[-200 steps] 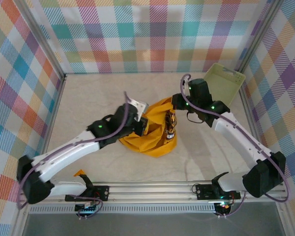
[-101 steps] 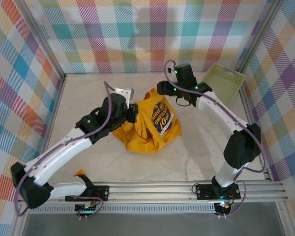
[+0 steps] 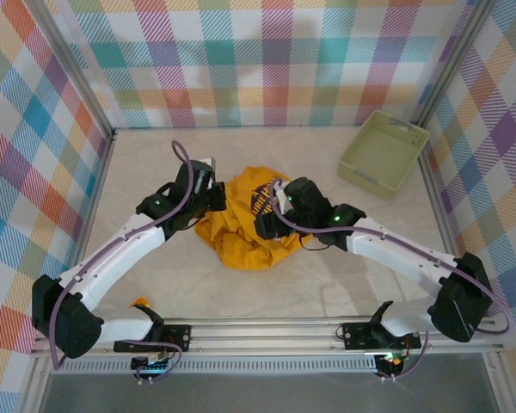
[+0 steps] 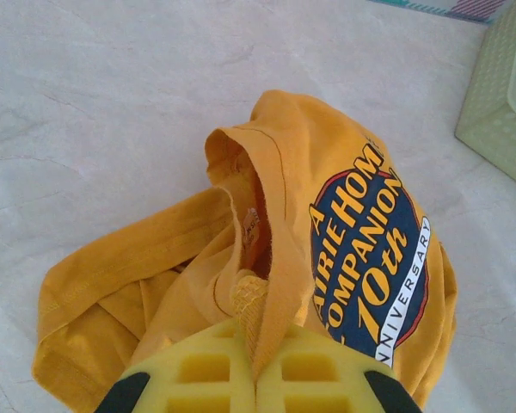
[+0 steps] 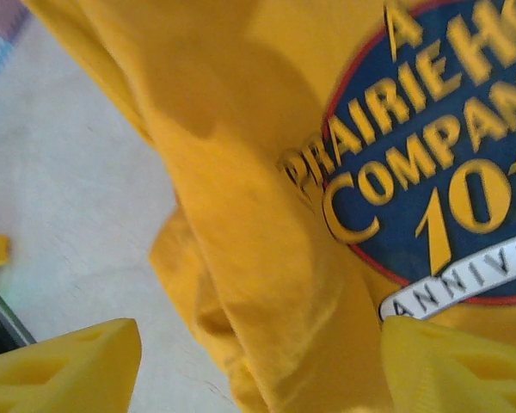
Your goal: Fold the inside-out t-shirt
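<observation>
fingers: left gripper [image 4: 256, 344] pinched shut on t-shirt [image 4: 344, 172] | right gripper [image 5: 258, 370] spread wide over t-shirt

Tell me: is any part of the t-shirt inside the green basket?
No, the t-shirt lies crumpled on the table, well apart from the basket in the far right corner.

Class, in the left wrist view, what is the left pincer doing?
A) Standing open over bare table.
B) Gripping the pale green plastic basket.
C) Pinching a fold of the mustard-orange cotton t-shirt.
C: the left pincer is shut, a ridge of the mustard-orange cotton t-shirt caught between its yellow fingers.
</observation>
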Controlling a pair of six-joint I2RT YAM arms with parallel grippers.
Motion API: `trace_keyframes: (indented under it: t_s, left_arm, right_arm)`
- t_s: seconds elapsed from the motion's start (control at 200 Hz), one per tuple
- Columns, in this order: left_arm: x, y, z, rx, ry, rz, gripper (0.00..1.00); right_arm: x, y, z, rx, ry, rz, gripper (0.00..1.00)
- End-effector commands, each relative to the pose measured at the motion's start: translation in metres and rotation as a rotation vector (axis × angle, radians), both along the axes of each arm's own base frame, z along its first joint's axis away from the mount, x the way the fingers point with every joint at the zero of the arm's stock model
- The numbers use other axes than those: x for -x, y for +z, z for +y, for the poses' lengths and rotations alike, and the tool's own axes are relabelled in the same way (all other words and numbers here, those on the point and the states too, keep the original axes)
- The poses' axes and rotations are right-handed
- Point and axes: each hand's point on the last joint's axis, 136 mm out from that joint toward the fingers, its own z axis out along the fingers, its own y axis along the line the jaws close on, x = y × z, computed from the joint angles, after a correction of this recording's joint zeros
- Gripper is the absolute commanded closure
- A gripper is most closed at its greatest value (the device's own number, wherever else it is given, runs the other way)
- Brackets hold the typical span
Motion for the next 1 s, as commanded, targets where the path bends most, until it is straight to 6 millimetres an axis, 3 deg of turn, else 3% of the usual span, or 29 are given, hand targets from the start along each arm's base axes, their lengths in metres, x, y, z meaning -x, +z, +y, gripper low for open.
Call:
trace_keyframes:
  t_s: [0.0,0.075,0.185,0.31,0.415,0.425,0.45,0.515,0.585,0.66,0.725,0.77,0.845,0.915,0.995]
  left_arm:
    - [-0.008,0.016,0.000,0.042,0.015,-0.032,1.00]
    - [-0.010,0.020,0.002,0.046,0.018,-0.039,1.00]
    - [-0.014,0.032,0.010,0.045,0.043,-0.058,1.00]
    - [-0.019,0.069,0.028,0.068,0.086,-0.120,1.00]
    - [-0.021,0.126,0.040,0.122,0.105,-0.230,1.00]
    - [-0.021,0.133,0.041,0.130,0.105,-0.244,1.00]
    - [-0.020,0.150,0.041,0.142,0.100,-0.277,1.00]
    - [-0.013,0.199,0.043,0.183,0.082,-0.378,1.00]
    - [0.003,0.252,0.047,0.240,0.061,-0.496,1.00]
    - [0.028,0.299,0.050,0.321,0.018,-0.624,1.00]
    - [0.049,0.320,0.052,0.378,-0.017,-0.685,1.00]
    - [0.057,0.319,0.052,0.397,-0.033,-0.685,1.00]
    - [0.060,0.294,0.053,0.388,-0.030,-0.637,1.00]
    - [0.055,0.252,0.057,0.347,0.015,-0.552,1.00]
    - [0.043,0.189,0.062,0.292,0.082,-0.427,1.00]
  right_arm:
    - [-0.004,-0.034,0.005,0.054,-0.037,0.056,0.25]
    - [-0.009,-0.050,0.008,0.095,-0.042,0.078,0.31]
    - [-0.016,-0.059,0.009,0.148,-0.052,0.091,0.53]
    - [-0.037,-0.035,-0.011,0.234,-0.116,-0.012,0.97]
    - [-0.070,0.027,-0.036,0.212,-0.204,-0.138,1.00]
    - [-0.075,0.043,-0.039,0.185,-0.217,-0.162,1.00]
    - [-0.080,0.056,-0.043,0.161,-0.229,-0.181,1.00]
    - [-0.096,0.119,-0.058,0.044,-0.273,-0.269,1.00]
    - [-0.100,0.190,-0.069,-0.058,-0.282,-0.392,1.00]
    - [-0.092,0.257,-0.075,-0.146,-0.265,-0.534,1.00]
    - [-0.083,0.289,-0.076,-0.197,-0.233,-0.595,1.00]
    - [-0.077,0.301,-0.075,-0.222,-0.204,-0.606,1.00]
    - [-0.073,0.291,-0.068,-0.223,-0.156,-0.569,1.00]
    - [-0.075,0.259,-0.058,-0.200,-0.112,-0.501,1.00]
    - [-0.082,0.204,-0.047,-0.148,-0.093,-0.381,1.00]
